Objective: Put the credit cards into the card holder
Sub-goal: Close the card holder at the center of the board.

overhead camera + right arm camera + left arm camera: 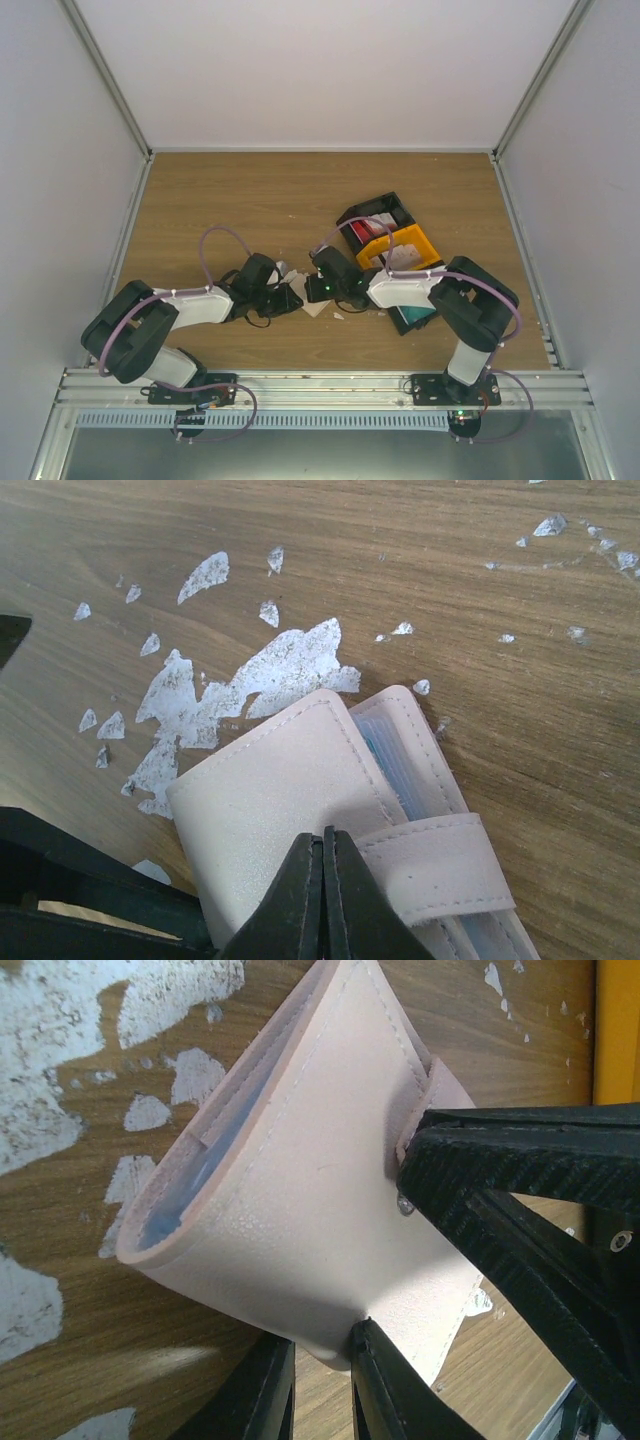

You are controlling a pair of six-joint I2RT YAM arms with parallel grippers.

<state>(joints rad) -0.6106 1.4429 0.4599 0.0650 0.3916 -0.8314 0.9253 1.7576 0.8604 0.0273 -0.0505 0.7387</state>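
Part open at card holder [300,1200] corner, left tool [322,1345]; holder diagonal, mouth gaping; right tool [322,838] closed at tab [440,865].

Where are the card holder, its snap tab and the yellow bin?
card holder [270,790]: right wrist view, on its beige outer cover.
snap tab [435,865]: right wrist view, middle of the strap.
yellow bin [378,252]: top external view, on its yellow wall.

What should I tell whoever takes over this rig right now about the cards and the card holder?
Left end effector not yet shut on the card holder's lower edge; holder partly open.
Right end effector shut, tips pressing its cover beside the snap tab.
Red card in the black bin, teal card beside the right arm; neither gripped.
Done: holder opened. Left: fetch and insert cards.
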